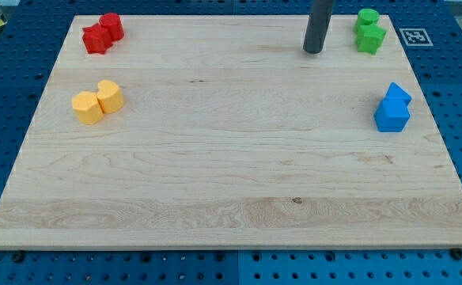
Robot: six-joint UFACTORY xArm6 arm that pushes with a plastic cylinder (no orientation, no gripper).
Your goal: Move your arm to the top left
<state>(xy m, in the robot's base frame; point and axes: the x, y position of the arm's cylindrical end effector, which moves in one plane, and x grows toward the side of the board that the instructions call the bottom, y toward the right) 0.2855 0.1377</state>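
My tip [313, 51] is the lower end of a dark rod coming down from the view's top, right of centre. It rests on the wooden board [231, 182] near its top edge, touching no block. Two red blocks, a star [96, 39] and a cylinder [111, 25], sit together at the board's top left, far to the left of the tip. Two green blocks [369, 32] sit at the top right, a short way right of the tip.
Two yellow blocks [97, 101] sit together at the left side of the board. Two blue blocks [393, 108] sit together at the right side. A blue pegboard [1, 95] surrounds the board, with a black-and-white marker [414, 36] at the top right.
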